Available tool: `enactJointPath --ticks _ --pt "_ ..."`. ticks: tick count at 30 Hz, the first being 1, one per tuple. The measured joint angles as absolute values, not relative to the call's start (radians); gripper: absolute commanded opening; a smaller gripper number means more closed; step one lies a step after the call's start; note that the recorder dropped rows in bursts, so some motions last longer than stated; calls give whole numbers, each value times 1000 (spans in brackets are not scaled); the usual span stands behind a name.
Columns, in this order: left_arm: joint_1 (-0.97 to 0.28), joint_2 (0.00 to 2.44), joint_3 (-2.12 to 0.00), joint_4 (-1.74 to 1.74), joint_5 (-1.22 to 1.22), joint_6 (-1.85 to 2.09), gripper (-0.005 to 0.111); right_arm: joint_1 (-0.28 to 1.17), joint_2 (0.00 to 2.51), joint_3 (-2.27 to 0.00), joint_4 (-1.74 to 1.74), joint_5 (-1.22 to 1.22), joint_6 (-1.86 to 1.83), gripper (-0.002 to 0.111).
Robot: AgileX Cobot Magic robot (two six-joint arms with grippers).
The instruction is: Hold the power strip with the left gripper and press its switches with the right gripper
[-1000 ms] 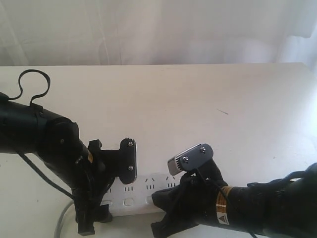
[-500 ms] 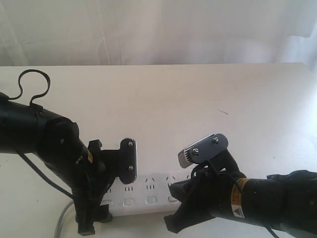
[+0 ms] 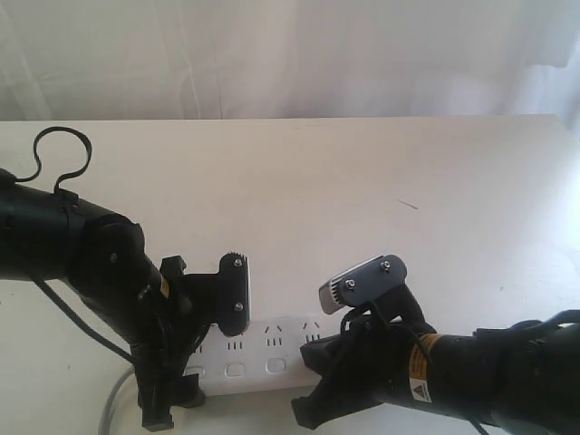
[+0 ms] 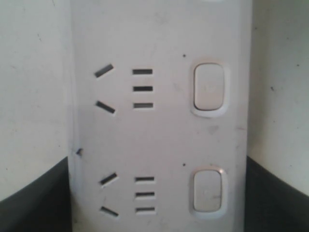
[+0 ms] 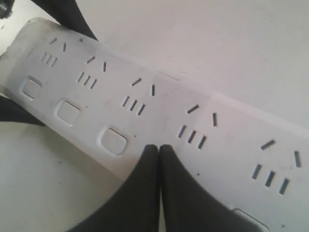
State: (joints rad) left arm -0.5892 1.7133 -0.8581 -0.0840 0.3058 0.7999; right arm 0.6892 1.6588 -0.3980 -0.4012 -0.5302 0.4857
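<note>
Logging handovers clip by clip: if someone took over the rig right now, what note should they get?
Left gripper: clamped across the power strip, fingers against both long edges, at the cord end.
Right gripper: shut, tip just above the strip where the fourth switch from the held end sits, hiding it.
The strip lies flat on the table, with the grey cord trailing off its left end.
Done: the hold is on. Which switches have been pressed cannot be told.
Left: press the remaining switches.
</note>
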Motion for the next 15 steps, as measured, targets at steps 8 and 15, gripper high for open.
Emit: enactJointPath --ticks 8,15 --pt "-589 1713 -858 -84 306 800 0 689 1691 -400 -405 -566 481 0" --pt "-589 1713 -858 -84 306 798 0 689 1691 -402 -405 -554 460 0"
